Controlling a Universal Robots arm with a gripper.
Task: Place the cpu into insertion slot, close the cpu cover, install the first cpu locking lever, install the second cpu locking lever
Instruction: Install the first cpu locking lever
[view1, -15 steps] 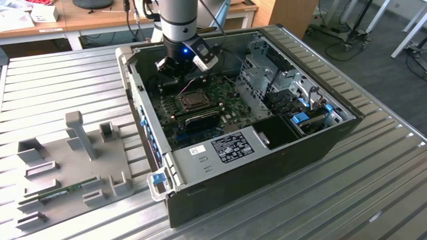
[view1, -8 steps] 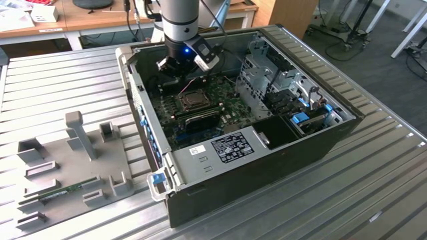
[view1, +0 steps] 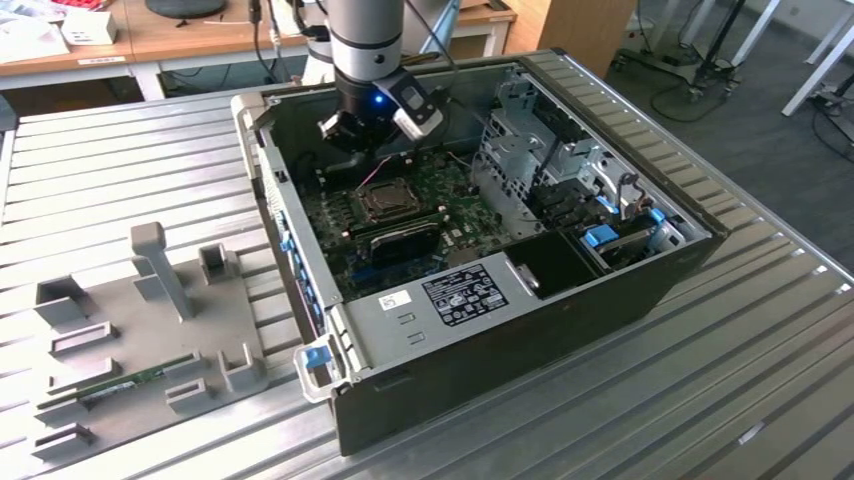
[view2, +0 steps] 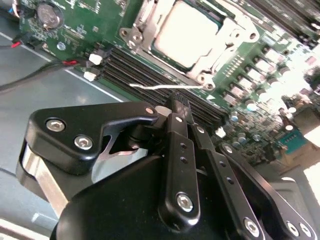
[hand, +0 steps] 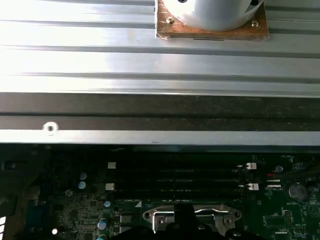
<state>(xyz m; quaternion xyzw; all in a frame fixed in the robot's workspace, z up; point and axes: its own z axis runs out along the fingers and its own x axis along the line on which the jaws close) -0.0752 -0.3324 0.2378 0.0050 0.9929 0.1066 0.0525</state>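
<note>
We find the cpu (view2: 186, 31) seated in the insertion slot (view1: 387, 200), inside the open computer case (view1: 627, 290). In the second wrist view the cpu cover (view2: 231, 36) lies flat over it, its metal frame bordering the pale chip on every visible side. We judge the placing and the closing done.

The gripper (view2: 177, 106) hangs over the green board on the side of the slot where the long black memory slots (view2: 145, 70) run. Its fingers (view2: 176, 150) are drawn together at the tips, and we see nothing clamped between them. In the exterior view the gripper (view1: 363, 128) stands near the slot, on the side toward the far case wall.

The relation that matters: a thin silvery locking lever (view2: 160, 87) lies between the fingertips and the slot, just beside the tips. We cannot tell whether it touches them. Its long axis crosses the memory slots at a slant instead of running along the slot's edge. One end meets the corner of the cover frame and the other stands free over the memory slots. On that showing we judge this lever not yet latched. From the fingers, the cpu lies straight beyond the lever. We cannot make out the state of the other lever.
</note>
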